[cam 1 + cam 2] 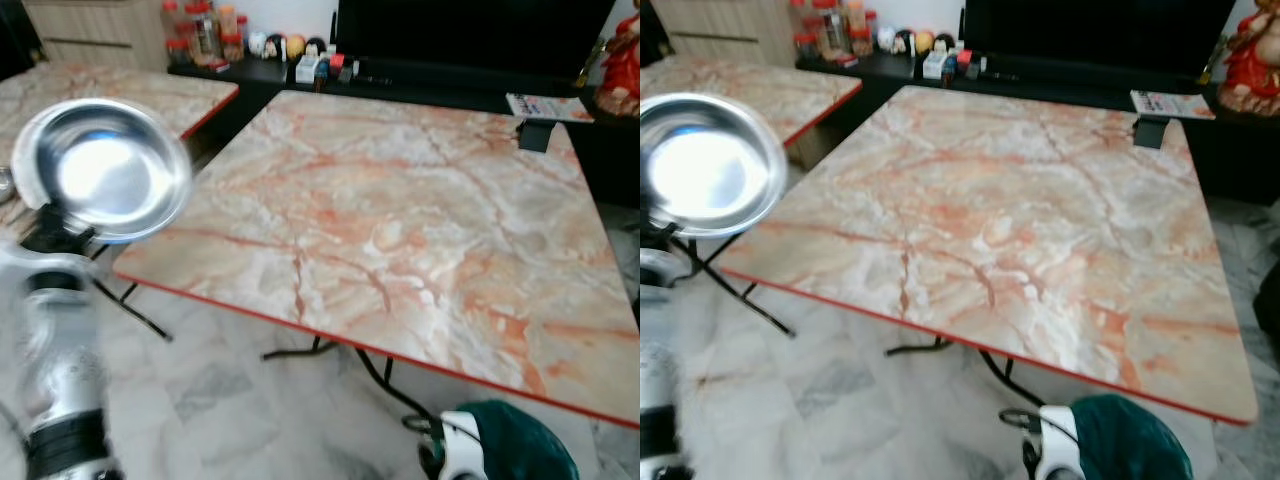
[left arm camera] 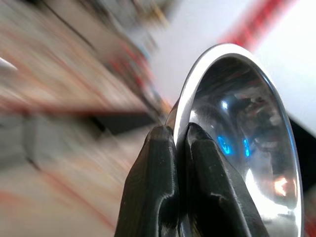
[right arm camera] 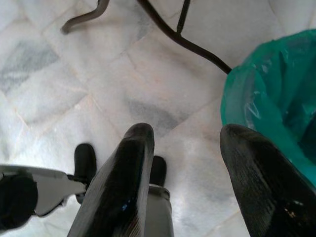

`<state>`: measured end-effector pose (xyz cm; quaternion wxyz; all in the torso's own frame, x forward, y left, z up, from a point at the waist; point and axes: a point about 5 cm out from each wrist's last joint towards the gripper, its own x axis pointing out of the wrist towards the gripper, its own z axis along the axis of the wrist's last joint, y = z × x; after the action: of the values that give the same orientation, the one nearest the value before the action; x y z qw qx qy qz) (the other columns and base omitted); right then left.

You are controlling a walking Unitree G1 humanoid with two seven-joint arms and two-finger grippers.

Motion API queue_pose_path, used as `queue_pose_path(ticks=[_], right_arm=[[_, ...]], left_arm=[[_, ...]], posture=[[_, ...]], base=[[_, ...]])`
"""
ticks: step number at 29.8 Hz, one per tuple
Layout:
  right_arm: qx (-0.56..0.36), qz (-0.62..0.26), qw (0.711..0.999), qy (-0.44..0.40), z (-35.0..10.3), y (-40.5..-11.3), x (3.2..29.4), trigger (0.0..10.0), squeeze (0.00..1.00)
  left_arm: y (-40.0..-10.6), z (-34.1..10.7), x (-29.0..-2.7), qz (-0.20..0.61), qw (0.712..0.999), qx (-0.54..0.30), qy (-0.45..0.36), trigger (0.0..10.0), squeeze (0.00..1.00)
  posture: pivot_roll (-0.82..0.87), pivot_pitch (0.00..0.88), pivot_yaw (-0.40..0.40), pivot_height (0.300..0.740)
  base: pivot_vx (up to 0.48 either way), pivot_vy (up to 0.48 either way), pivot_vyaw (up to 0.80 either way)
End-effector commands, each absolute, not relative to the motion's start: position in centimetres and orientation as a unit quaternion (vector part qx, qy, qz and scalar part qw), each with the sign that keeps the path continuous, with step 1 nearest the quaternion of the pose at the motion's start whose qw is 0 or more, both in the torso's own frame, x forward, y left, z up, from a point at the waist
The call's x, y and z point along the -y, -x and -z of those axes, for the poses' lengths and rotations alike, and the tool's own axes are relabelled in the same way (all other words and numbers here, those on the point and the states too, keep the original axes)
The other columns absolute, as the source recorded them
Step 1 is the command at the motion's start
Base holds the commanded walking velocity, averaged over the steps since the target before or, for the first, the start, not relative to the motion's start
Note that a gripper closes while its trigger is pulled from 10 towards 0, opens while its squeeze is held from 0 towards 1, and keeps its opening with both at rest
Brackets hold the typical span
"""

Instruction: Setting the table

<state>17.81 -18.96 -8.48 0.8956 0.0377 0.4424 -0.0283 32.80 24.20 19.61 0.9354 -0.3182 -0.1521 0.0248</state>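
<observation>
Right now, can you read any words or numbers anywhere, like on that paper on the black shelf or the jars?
No text can be read.
Booklet on the black shelf: print too small and blurred.
Jars at the back: labels blurred.
Small boxes on the shelf: blurred.
Steel bowl held in the left gripper: no writing visible.

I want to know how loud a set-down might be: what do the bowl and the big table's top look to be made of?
Bowl, pinched at its rim by the left gripper: polished metal, likely stainless steel, judging by mirror-like reflections. Table top: glossy marble-patterned surface with a thin red edge, so possibly laminate rather than stone.
</observation>
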Motion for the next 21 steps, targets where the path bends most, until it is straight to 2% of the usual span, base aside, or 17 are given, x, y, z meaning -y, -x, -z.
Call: queue_pose_path(ticks=[1, 3, 4, 7, 8, 9, 10, 12, 14, 19, 21], right_arm=[[-0.439, 0.043, 0.896, -0.047, 8.5, -17.7, 19.1, 10.0, 0.0], [-0.439, 0.044, 0.896, -0.048, 8.5, -17.6, 19.1, 10.0, 0.0], [-0.441, 0.047, 0.895, -0.049, 8.7, -17.3, 19.1, 10.0, 0.0], [-0.446, 0.057, 0.892, -0.054, 8.9, -16.8, 19.1, 10.0, 0.0], [-0.448, 0.063, 0.89, -0.057, 9.0, -16.5, 19.2, 10.0, 0.0], [-0.448, 0.063, 0.89, -0.057, 9.0, -16.5, 19.2, 10.0, 0.0], [-0.448, 0.067, 0.889, -0.06, 9.1, -16.3, 19.2, 10.0, 0.0], [-0.448, 0.07, 0.889, -0.063, 9.1, -16.2, 19.2, 10.0, 0.0], [-0.449, 0.074, 0.888, -0.065, 9.2, -16.0, 19.2, 10.0, 0.0], [-0.452, 0.079, 0.886, -0.066, 9.4, -15.5, 19.4, 10.0, 0.0], [-0.453, 0.08, 0.886, -0.065, 9.4, -15.4, 19.4, 10.0, 0.0]], left_arm=[[-34.2, -19.4, -21.8, 0.028, 0.946, 0.107, 0.303, 10.0, 0.0], [-34.6, -19.3, -20.9, 0.047, 0.947, 0.095, 0.304, 10.0, 0.0], [-35.4, -18.7, -18.3, 0.09, 0.946, 0.059, 0.307, 10.0, 0.0], [-36.0, -17.3, -14.1, 0.151, 0.948, -0.014, 0.279, 10.0, 0.0], [-36.1, -16.8, -11.9, 0.179, 0.934, -0.042, 0.306, 10.0, 0.0], [-36.1, -16.8, -11.9, 0.179, 0.934, -0.042, 0.306, 10.0, 0.0], [-36.1, -16.3, -10.5, 0.193, 0.922, -0.06, 0.331, 10.0, 0.0], [-36.0, -16.0, -9.6, 0.204, 0.913, -0.075, 0.346, 10.0, 0.0], [-35.9, -15.1, -8.2, 0.221, 0.912, -0.105, 0.33, 10.0, 0.0], [-35.5, -14.5, -6.8, 0.233, 0.897, -0.131, 0.352, 10.0, 0.0], [-35.6, -14.0, -6.4, 0.213, 0.89, -0.169, 0.366, 10.0, 0.0]], posture=[[0.05, 0.043, 0.036, 0.74], [0.05, 0.043, 0.042, 0.74], [0.03, 0.038, 0.055, 0.74], [0.01, 0.028, 0.076, 0.74], [0.0, 0.028, 0.086, 0.74], [0.0, 0.028, 0.086, 0.74], [-0.02, 0.027, 0.094, 0.74], [-0.03, 0.027, 0.102, 0.74], [-0.03, 0.023, 0.108, 0.74], [-0.04, 0.012, 0.111, 0.74], [-0.04, 0.008, 0.111, 0.74]], base=[[0.0, 0.0, 0.0], [0.0, 0.0, 0.0], [0.0, 0.0, 0.0], [0.0, 0.0, 0.0], [0.0, 0.0, 0.0], [0.0, 0.0, 0.0], [0.0, 0.0, 0.0], [0.0, 0.0, 0.0], [0.0, 0.0, 0.0], [0.0, 0.0, 0.0], [0.0, 0.0, 0.0]])
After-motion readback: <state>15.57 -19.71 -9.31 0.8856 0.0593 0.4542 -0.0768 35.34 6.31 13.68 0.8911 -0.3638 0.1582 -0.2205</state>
